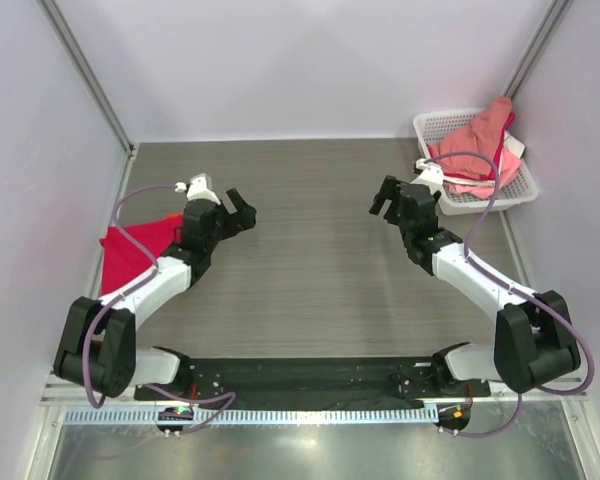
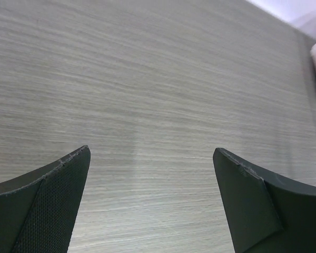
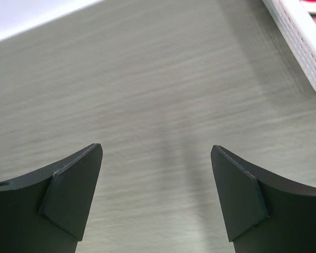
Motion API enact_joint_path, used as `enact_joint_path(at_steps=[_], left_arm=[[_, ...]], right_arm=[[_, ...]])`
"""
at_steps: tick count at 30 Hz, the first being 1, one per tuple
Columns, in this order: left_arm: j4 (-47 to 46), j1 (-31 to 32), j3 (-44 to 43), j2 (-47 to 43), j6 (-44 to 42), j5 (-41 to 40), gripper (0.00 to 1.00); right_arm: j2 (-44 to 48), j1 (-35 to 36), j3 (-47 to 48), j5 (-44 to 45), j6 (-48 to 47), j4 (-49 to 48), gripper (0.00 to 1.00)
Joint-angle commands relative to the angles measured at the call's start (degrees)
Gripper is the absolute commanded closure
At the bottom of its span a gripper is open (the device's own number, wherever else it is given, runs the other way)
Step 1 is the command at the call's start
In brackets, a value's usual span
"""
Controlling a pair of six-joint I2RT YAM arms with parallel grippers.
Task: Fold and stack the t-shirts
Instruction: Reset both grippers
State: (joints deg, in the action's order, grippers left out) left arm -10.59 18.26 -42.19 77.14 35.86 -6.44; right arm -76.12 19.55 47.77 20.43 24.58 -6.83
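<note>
Grey table (image 1: 320,270) stretches between left tool (image 1: 245,213) and right tool (image 1: 383,198), both gaping; crimson t-shirt (image 1: 130,250) at left edge.

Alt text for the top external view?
Two robot arms reach over a grey wood-grain table, left fingers and right fingers open and empty. A crimson-red cotton t-shirt lies at the left edge; a salmon-orange t-shirt is heaped in a white plastic lattice basket, far right.
</note>
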Motion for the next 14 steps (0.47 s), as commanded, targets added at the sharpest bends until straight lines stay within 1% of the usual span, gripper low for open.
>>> enact_joint_path(at_steps=[1,3,5,8,12,14], left_arm=[[-13.91,-0.24,5.86,-4.8,-3.59,-1.99,0.0],[-21.98,-0.42,10.01,-6.91,-4.83,-4.1,0.0],[-23.42,-0.95,12.4,-8.84,-3.61,-2.62,0.0],[-21.07,-0.95,10.92,-8.86,-2.81,-1.3,0.0],[-15.09,-0.95,5.2,-5.08,-3.51,2.65,0.01],[-13.59,-0.95,3.79,-3.76,-3.86,3.8,0.0]], right_arm=[[3.25,0.22,-2.59,3.39,-1.99,-5.74,0.1],[4.57,0.22,-5.04,3.66,-1.64,-7.14,0.1],[6.67,0.22,-6.62,4.18,-1.03,-7.58,0.1],[8.52,0.05,-9.09,4.54,-0.59,-10.21,0.08],[6.17,-0.13,-7.43,0.59,-1.2,-10.22,0.09],[5.37,-0.13,-6.38,-0.21,-1.11,-9.43,0.07]])
